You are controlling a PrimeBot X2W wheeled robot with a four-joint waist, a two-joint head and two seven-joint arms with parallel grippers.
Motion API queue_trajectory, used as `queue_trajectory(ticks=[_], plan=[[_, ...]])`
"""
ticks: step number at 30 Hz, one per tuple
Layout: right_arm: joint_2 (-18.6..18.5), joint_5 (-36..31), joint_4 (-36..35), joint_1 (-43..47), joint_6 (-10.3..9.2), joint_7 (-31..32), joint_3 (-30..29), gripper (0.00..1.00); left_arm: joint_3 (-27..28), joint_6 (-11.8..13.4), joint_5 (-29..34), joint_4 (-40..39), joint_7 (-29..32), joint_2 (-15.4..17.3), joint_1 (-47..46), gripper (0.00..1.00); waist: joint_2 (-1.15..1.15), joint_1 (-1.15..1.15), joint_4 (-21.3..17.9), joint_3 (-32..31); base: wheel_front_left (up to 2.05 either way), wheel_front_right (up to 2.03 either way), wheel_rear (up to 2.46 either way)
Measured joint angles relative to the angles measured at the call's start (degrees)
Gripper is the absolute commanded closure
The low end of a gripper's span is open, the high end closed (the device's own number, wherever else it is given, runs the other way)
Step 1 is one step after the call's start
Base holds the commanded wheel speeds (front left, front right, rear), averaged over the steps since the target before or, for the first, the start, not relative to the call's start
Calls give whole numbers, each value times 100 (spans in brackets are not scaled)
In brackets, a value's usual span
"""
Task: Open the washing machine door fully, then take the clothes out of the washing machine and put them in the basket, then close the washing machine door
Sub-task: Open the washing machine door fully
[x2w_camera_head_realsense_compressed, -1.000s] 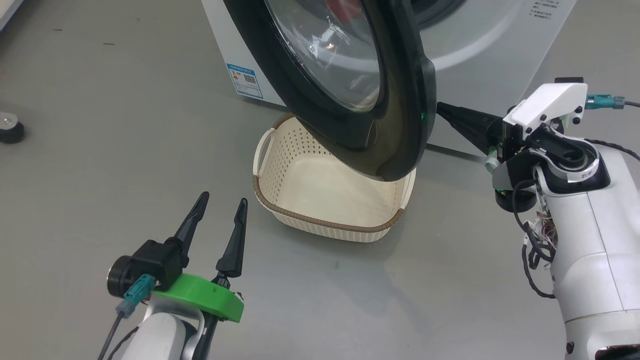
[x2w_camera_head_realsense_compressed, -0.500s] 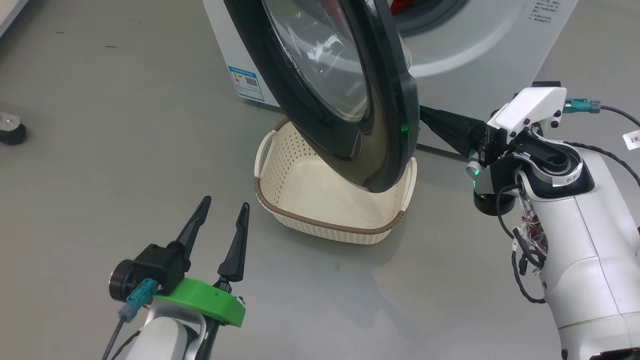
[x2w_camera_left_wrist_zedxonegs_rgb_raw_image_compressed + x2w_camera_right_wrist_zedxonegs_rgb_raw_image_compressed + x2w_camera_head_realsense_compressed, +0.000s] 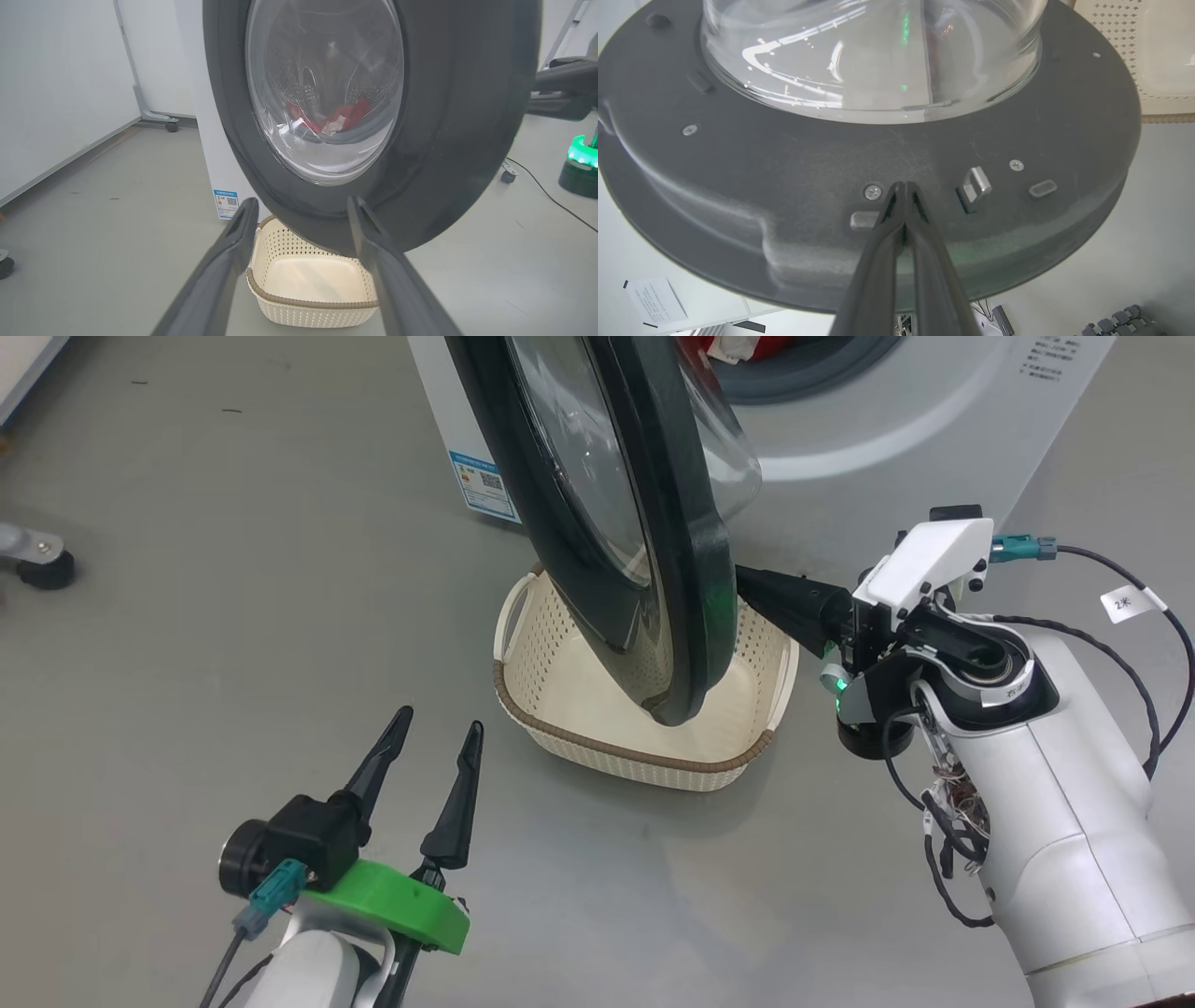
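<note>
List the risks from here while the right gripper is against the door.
1. The shut right gripper meets the washing machine door with its tips alone, beside the metal latch; it may slip or snag there.
2. The door's lower edge hangs over the basket and might clip its rim.
3. The open left gripper sits on the door's opening side; it could get struck.

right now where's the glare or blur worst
Head view: pale light streaks glare on the washing machine door glass, soft shadow on the floor by the basket. Left wrist view: the left fingers are blurred up close; the clothes look hazy through the glass. Right wrist view: white streaks and a green glint on the glass.
</note>
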Motion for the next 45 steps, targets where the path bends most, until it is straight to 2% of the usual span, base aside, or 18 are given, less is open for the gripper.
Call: queue_trajectory(ticks=[14, 26, 36, 40, 45], plan=[[-10, 644, -253, 191, -3, -202, 957, 100, 1, -2, -2, -2, 0, 1, 35, 0, 0, 0, 143, -86, 0, 0, 0], [-8, 990, -437, 236, -7, -520, 1485, 100, 1, -2, -2, -5, 0, 1, 84, 0, 0, 0, 204, -132, 0, 0, 0], [2, 960, -450, 234, 8, -794, 1703, 100, 176, 4, 0, -38, 0, 2, 132, 0, 0, 0, 130, -124, 0, 0, 0], [-2, 456, -397, 216, 209, -1045, 1739, 100, 290, 22, -9, -37, 0, 2, 187, 0, 0, 0, 25, -184, 0, 0, 0], [-331, -301, -396, 205, 509, -1451, 1897, 100, 404, 24, -5, -24, 0, 2, 215, 0, 0, 0, -131, -323, 0, 0, 0]])
